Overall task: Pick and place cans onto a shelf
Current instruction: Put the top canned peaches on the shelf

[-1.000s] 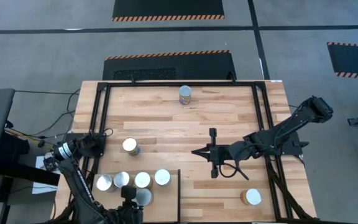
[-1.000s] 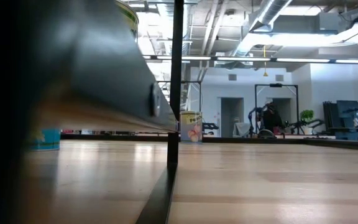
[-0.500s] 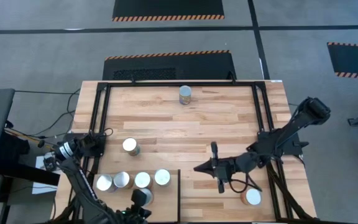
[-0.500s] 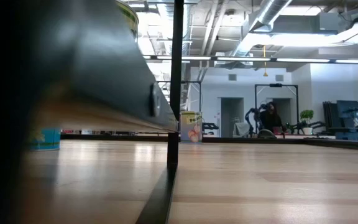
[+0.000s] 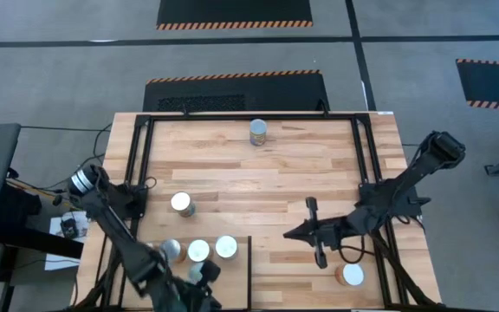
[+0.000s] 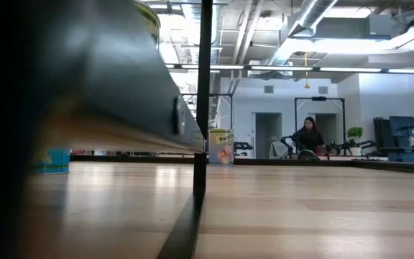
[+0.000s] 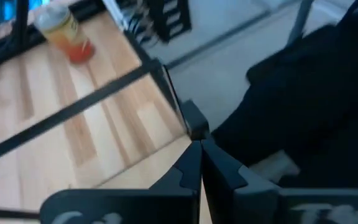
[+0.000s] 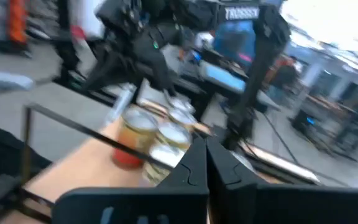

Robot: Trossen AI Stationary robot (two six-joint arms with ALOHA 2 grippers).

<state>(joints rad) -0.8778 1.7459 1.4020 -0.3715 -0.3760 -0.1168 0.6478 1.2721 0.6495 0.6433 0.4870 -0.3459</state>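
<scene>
Two arms low: left gripper [image 5: 199, 290] above shelf [image 5: 232, 282], right gripper [image 5: 312, 236] mid-table, both jaws clenched empty.

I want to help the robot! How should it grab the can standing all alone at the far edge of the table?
Grip the can around its round sides, coming straight down from above. It stands upright with open table all around, so fingers can close on opposite sides.
</scene>
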